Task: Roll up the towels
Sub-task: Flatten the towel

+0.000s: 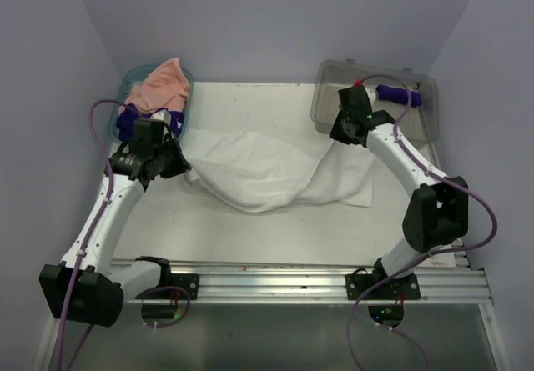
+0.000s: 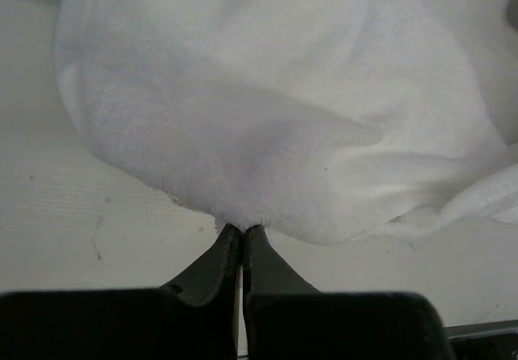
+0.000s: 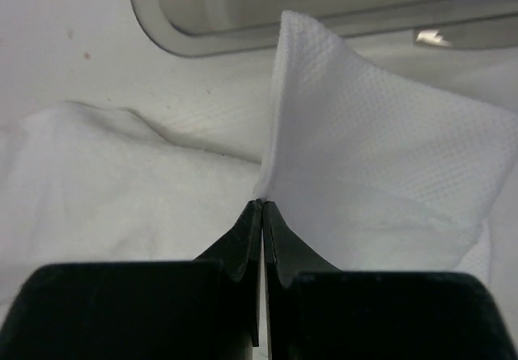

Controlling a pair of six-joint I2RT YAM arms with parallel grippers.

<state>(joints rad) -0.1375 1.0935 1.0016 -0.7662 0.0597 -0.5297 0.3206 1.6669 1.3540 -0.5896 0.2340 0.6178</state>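
**Left wrist and right wrist: both grippers pinched on the white towel, roll not yet begun**

Left wrist view, nearest the lens, showed the left gripper (image 2: pixel 243 229) with its jaws pressed together on the near hem of the white towel (image 2: pixel 283 117). The cloth bulged away from the fingertips in a soft heap. In the right wrist view the right gripper (image 3: pixel 263 205) was likewise closed tight on a corner of the same towel. That corner stood up as a stiff peak straight off the tips.

From above, the towel lay crumpled across the middle of the table (image 1: pixel 250 229), stretched between the two arms, one end at each gripper. By my reading, the step in hand was grasping and spreading, with rolling yet to come. The next move would call for drawing the two held points apart and laying the cloth flat, keeping both pinches firm so that neither edge slipped out.

Farther back, the peach-pink towel (image 1: pixel 163 83) sat heaped in the teal basket (image 1: pixel 188 76) at far left over a dark purple towel (image 1: pixel 125 121). A purple roll (image 1: pixel 399 96) lay in the clear grey bin (image 1: pixel 325 104) at far right.
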